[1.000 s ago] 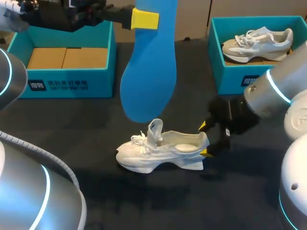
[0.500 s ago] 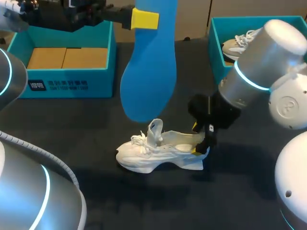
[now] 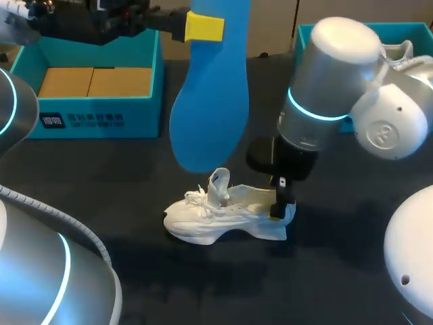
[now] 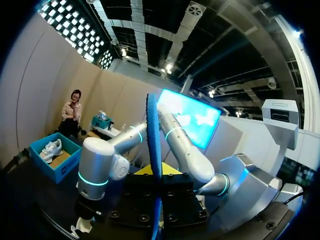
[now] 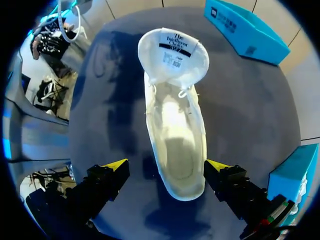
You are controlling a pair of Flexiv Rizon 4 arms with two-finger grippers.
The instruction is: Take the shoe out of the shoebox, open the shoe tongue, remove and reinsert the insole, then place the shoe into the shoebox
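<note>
Two right fingers [image 5: 114, 166] spread wide astride the heel of the shoe [image 5: 172, 125], its long axis running left to right; left fingers [image 3: 204, 28] pinch the insole [image 3: 210, 115] above the shoe.

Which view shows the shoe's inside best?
Right wrist view: it looks straight down into the shoe, with the tongue folded forward, the whole footbed exposed and the heel inside the open right claw. Head view shows it side on, heel partly behind the right arm. Left wrist view catches only a white scrap under that arm.
</note>
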